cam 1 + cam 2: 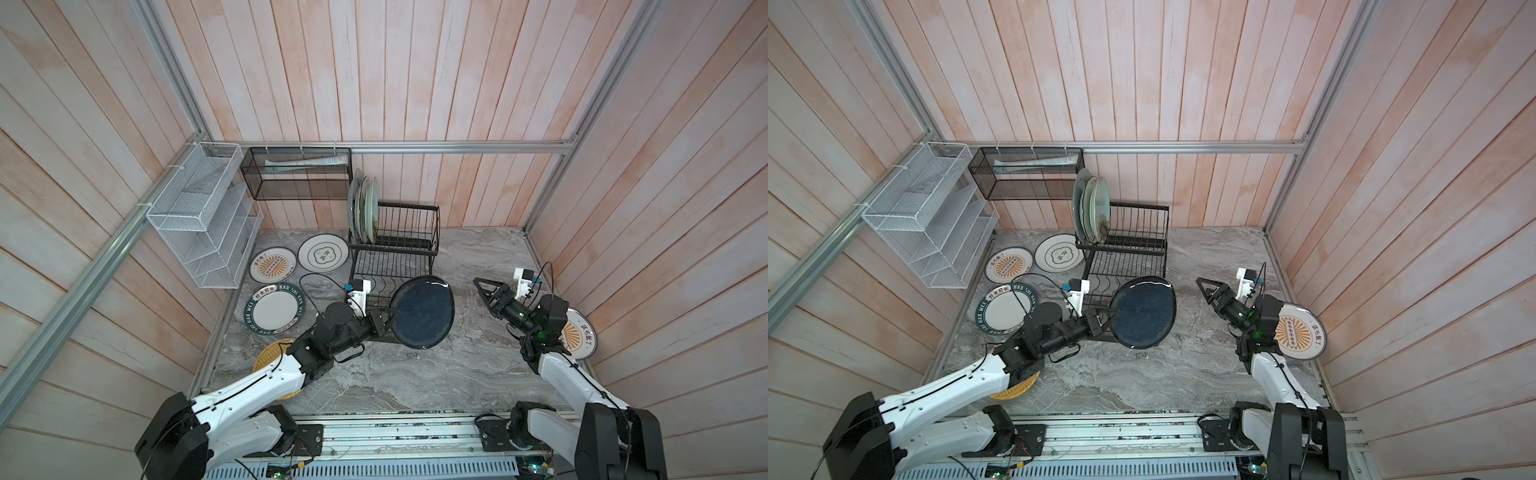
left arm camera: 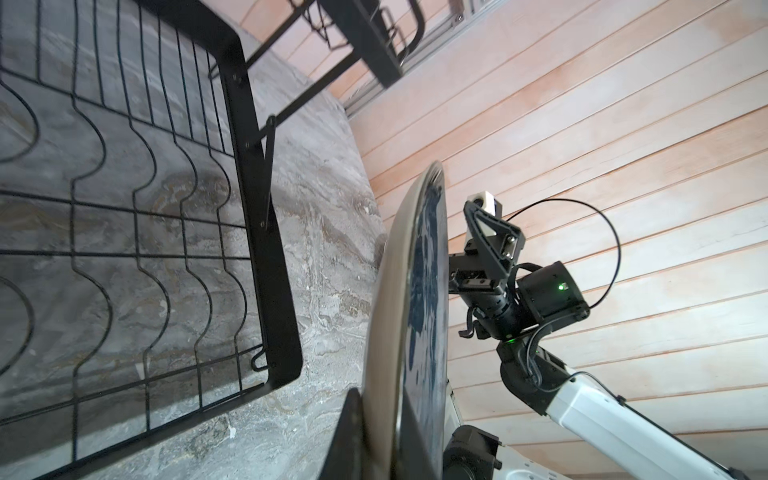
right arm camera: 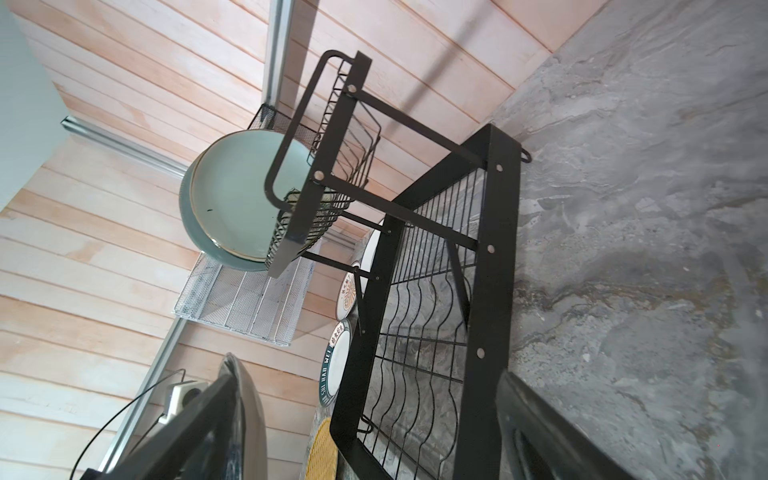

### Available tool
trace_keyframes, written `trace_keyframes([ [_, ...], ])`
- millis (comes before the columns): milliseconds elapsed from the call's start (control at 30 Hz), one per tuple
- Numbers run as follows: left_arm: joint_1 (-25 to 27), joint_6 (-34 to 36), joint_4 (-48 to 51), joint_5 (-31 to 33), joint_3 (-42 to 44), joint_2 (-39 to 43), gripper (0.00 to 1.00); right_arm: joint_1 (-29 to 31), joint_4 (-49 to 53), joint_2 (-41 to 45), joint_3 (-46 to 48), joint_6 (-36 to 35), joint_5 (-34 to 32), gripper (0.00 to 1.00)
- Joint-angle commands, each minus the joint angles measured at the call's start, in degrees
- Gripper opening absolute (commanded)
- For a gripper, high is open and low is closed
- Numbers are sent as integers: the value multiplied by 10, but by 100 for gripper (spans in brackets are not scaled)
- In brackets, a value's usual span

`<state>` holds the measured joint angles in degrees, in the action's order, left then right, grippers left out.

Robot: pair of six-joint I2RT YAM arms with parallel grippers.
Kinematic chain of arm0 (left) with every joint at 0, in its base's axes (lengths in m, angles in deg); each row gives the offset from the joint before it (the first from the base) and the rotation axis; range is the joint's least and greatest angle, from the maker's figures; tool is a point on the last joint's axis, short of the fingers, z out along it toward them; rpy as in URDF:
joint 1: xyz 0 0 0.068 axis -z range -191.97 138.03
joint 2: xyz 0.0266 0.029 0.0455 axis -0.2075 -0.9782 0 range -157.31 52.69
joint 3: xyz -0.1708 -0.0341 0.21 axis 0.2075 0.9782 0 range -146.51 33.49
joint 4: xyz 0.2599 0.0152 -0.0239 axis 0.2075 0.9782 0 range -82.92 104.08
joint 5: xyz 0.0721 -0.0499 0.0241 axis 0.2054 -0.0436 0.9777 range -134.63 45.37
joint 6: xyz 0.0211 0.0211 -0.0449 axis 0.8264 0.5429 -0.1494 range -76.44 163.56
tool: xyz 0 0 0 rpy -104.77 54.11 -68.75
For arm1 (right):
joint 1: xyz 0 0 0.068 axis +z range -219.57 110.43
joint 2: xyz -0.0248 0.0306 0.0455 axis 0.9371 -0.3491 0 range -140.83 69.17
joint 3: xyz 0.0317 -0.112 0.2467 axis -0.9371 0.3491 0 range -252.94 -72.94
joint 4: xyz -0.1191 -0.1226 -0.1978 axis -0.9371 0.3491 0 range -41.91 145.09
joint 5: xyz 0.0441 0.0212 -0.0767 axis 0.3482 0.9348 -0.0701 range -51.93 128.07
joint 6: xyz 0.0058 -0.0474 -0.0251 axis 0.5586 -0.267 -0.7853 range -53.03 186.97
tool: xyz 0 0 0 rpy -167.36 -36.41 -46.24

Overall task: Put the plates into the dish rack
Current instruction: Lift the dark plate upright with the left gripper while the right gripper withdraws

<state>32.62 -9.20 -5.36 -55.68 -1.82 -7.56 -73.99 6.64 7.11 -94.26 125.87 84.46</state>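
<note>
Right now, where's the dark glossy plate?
Near centre in both top views, the dark glossy round plate hangs by its rim in the left pincer, at the black wire dish rack's front-right corner.

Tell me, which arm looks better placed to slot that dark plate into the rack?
Left. The left gripper is shut on the dark plate at its rim, close by the dish rack and its lower slots. The right gripper hangs open and empty, off to the side.

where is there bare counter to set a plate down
Bare: front middle between left arm and right arm, and back right between the dish rack and wall. Crowded: left of the rack, where four plates lie.
</note>
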Motion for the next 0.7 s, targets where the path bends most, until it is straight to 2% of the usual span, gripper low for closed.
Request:
trace_keyframes([
  [0, 0, 55, 60, 52, -57, 60, 0, 25, -119, 10, 22, 0, 33, 98],
  [67, 0, 78, 116, 78, -90, 82, 0, 49, -147, 29, 30, -4, 32, 98],
  [233, 0, 145, 234, 137, -200, 83, 0, 134, -63, 97, 12, -100, -5, 98],
  [500, -1, 232, 355, 240, -416, -2, 0, 213, -7, 235, 61, -200, -131, 98],
  [667, 0, 288, 378, 309, -538, -82, 0, 239, 12, 265, 77, -232, -167, 98],
])
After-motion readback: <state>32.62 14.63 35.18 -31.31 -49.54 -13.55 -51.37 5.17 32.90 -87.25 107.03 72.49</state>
